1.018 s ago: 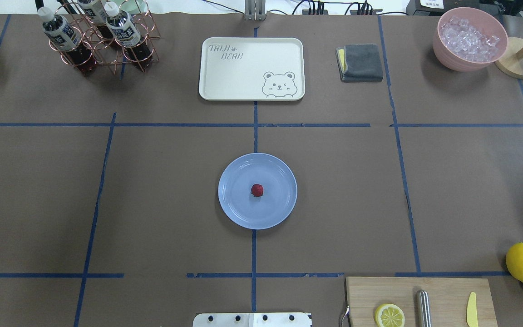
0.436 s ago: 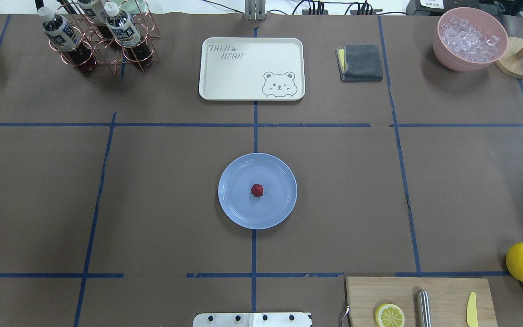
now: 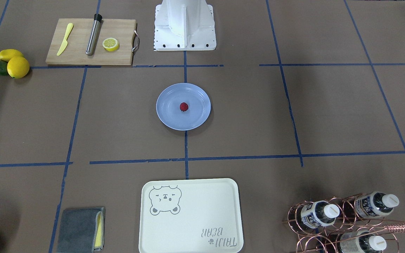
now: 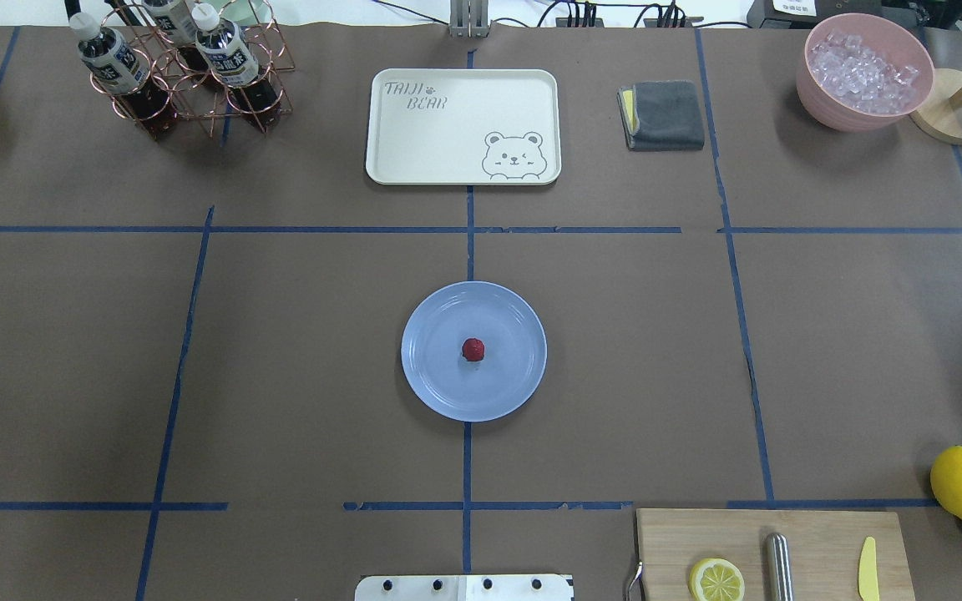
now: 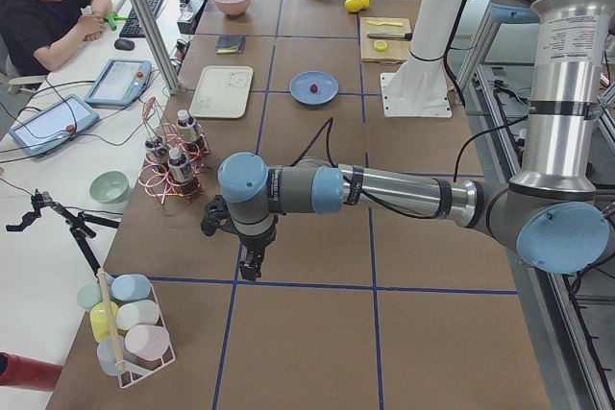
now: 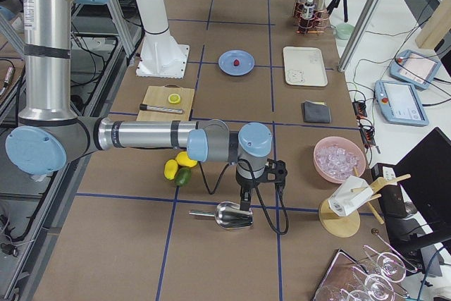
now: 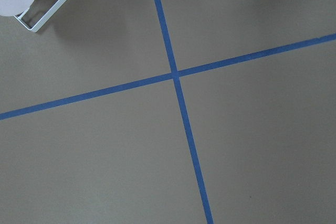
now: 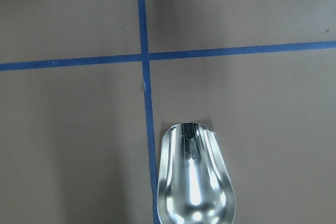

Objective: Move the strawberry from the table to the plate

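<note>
**Q:** Front-facing view: where is the strawberry (image 3: 184,106)?
**A:** At the middle of the plate (image 3: 169,116). The plate lies on the table (image 3: 294,105), on the centre tape line in front of the base (image 3: 185,24). No arm shows.

**Q:** Overhead view?
**A:** The same: the strawberry is central and clear of the rim. It is roundish, so it has no long axis to align to. Neither gripper is in view.

**Q:** Left side view: the left gripper (image 5: 251,264)?
**A:** It hangs high over bare table past the bottle rack (image 5: 173,165), well apart from the plate far up the table. How far its jaws are parted, and whether they hold anything, cannot be told from here.

**Q:** Right side view: the right gripper (image 6: 246,202)?
**A:** It points down well above a metal scoop (image 6: 232,215), beyond the lemons (image 6: 180,167), and is also well apart from the plate. Its opening cannot be told.

**Q:** Wrist views?
**A:** The left shows little but a tape cross (image 7: 175,73). The right shows the scoop's bowl beside a tape line. No fingers show in either.

**Q:** Which relation governs the next move?
**A:** The strawberry lies inward along the table from both tools, toward the centre, and neither arm is plainly nearer. Since it sits on the plate, the placing appears done and no further reach seems called for.
</note>
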`<state>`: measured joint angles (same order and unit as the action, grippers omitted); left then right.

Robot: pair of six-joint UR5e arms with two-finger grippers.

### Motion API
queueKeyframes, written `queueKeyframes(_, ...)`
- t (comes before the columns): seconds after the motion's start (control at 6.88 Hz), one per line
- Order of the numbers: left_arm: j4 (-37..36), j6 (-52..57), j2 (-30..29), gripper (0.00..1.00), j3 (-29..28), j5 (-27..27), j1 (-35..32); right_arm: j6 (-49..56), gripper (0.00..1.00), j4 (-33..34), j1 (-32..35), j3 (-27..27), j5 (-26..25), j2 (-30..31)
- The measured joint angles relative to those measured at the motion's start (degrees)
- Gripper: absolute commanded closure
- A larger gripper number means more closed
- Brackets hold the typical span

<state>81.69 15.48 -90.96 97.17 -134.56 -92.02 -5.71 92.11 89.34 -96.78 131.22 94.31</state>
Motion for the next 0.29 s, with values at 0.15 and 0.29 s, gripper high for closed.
queueKeyframes(0.15,0.15,0.00,0.01,0.00,-0.06,0.02,0.00,0.00,0.00,0.00,0.00,0.01,0.00,0.00)
queueKeyframes(0.29,0.20,-0.01,0.02,0.00,-0.10,0.06,0.00,0.00,0.00,0.00,0.00,0.01,0.00,0.00)
